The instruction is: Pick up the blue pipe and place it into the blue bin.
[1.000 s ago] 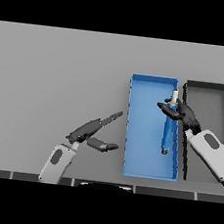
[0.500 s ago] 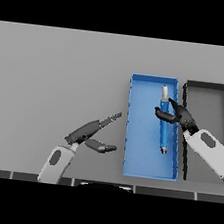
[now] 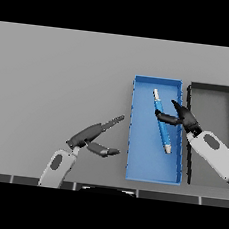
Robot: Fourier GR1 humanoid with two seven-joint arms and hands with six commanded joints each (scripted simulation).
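Right hand point(image 3: 182, 117) over the blue bin point(image 3: 148, 170), fingers loosely spread beside the blue pipe point(image 3: 162, 121); I see the pipe lying inside the bin. Left hand point(image 3: 91, 136) relaxed, fingers straight, over the grey table point(image 3: 55, 79). Black bin point(image 3: 214, 89) at right.

Flat, even, moderately bright light covers the plain grey table point(image 3: 55, 74); no glare and no distinct cast shadows show.

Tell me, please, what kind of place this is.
Probably a bare sorting workstation. A plain grey table holds only a blue bin and a black bin side by side. A blue pipe lies in the blue bin, with the right robot hand at it.
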